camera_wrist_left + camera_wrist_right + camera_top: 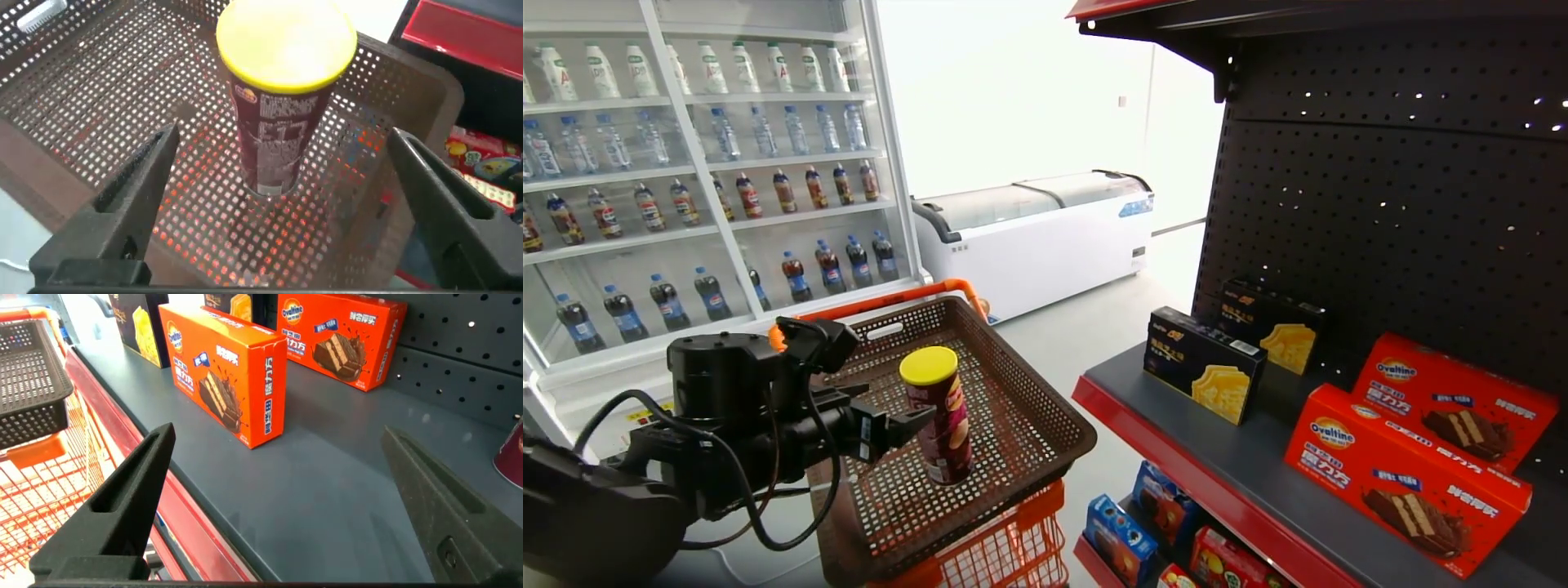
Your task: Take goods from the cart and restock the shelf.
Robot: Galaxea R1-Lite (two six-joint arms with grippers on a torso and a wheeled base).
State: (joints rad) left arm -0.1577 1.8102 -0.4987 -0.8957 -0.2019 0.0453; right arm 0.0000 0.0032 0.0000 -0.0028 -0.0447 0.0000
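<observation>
A shop aisle: a glass-door cooler lined with bottles stands at the back left, a white chest freezer beside it, and a black pegboard shelf with a red front edge on the right. Beside the shelf is an orange cart carrying a brown mesh basket. The chips can stands upright on the basket floor, long axis vertical, its yellow lid facing up. Its maroon label carries pale lettering and a picture of chips. The left hand is level with the can, its fingers spread wide. In the left wrist view the can stands between them, with a gap on each side. The right hand hovers over the bare grey shelf board, its fingers also apart and holding nothing. On the shelf stand two orange boxes showing chocolate wafers, and two black boxes with yellow pictures farther along.
</observation>
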